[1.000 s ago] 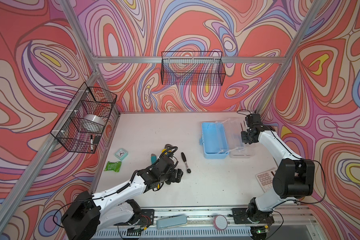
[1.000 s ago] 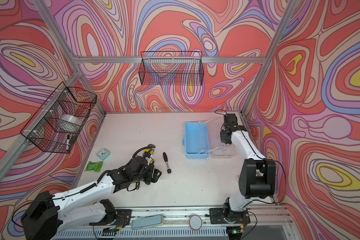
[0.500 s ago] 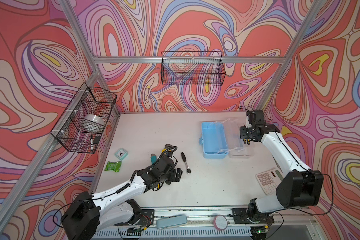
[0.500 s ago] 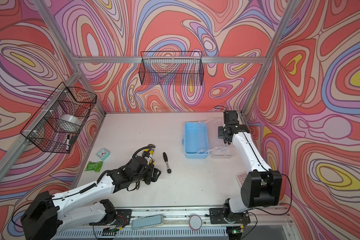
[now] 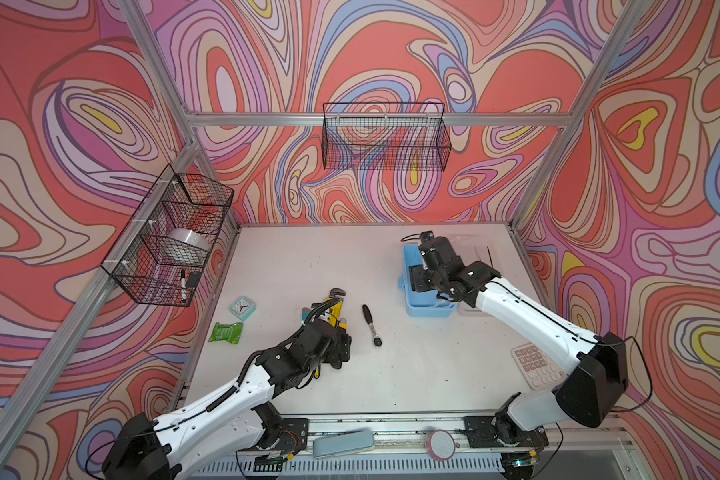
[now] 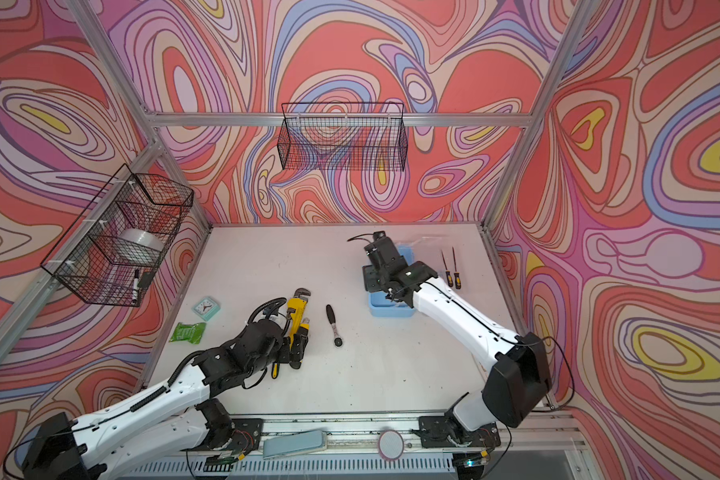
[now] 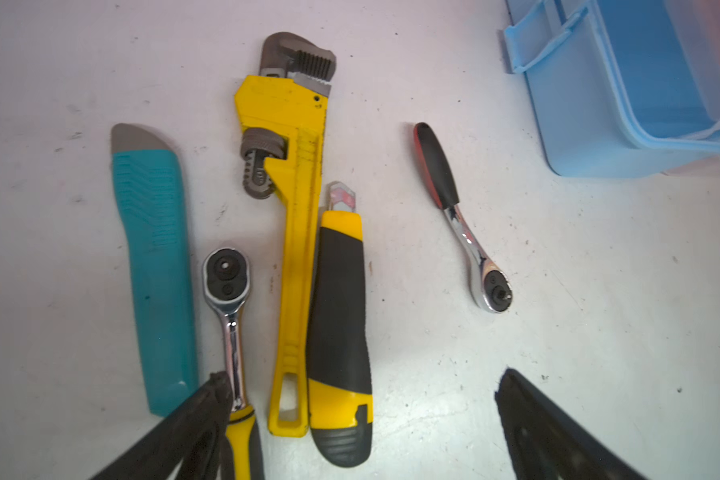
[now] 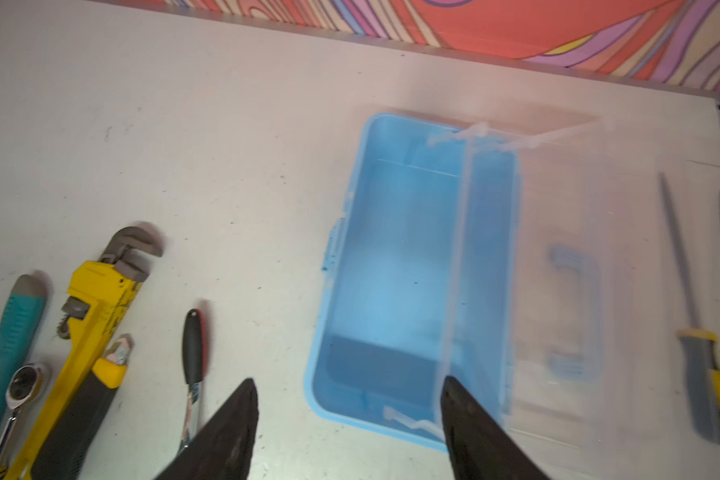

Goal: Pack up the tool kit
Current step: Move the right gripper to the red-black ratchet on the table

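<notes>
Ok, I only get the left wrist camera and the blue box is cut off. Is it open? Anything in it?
Observer: Yes, the tool kit is open, its clear lid lies flat beside it, and the inside looks empty.
Operator: Any tools I can't see?
Observer: Two thin yellow-handled tools lie beyond the lid, near the right wall.
Operator: Where's the other arm?
Observer: The right gripper hovers over the tool kit, fingers apart, holding nothing.

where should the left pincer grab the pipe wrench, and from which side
Probably the straight yellow handle of the pipe wrench, midway along, coming straight down from above. It lies flat on the table, and the handle is narrow. A utility knife lies tight against one side, so the pincer finger there has little room.
</notes>
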Motion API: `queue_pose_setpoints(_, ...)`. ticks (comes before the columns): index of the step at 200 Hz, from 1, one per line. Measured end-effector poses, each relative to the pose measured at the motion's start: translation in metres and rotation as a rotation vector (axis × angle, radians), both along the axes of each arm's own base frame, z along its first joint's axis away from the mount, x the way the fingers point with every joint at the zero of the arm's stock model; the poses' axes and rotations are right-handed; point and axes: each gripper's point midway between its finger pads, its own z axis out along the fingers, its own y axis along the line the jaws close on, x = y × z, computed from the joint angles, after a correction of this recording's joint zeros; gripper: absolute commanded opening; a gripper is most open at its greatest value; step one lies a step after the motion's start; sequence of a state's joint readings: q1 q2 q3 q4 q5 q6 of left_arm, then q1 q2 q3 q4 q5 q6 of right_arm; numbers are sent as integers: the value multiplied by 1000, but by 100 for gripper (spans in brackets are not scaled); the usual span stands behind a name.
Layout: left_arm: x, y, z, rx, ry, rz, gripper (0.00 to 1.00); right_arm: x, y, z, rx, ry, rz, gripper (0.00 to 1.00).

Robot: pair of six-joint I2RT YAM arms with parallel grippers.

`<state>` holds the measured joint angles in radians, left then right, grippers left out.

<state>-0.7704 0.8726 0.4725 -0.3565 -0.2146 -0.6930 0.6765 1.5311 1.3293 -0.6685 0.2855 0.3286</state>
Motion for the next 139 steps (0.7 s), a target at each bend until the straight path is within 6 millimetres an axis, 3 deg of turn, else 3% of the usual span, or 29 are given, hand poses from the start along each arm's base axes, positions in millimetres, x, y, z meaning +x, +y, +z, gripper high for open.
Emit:
queue_pose_setpoints(27,-7,22,-7,31,10,60,100,-24,58,-40,-18,66,78,71)
queue_pose_setpoints(53,-11,37,-6,38,5,111,100,-42,93,-85,-66,150,130,67)
queue_pose_setpoints(78,-15,47,-6,41,0,140,100,-54,107,-118,-79,224,145,61)
queue_pose_setpoints(139,-23,58,-11,56,13,160,100,-60,119,-148,-49,296,150,49)
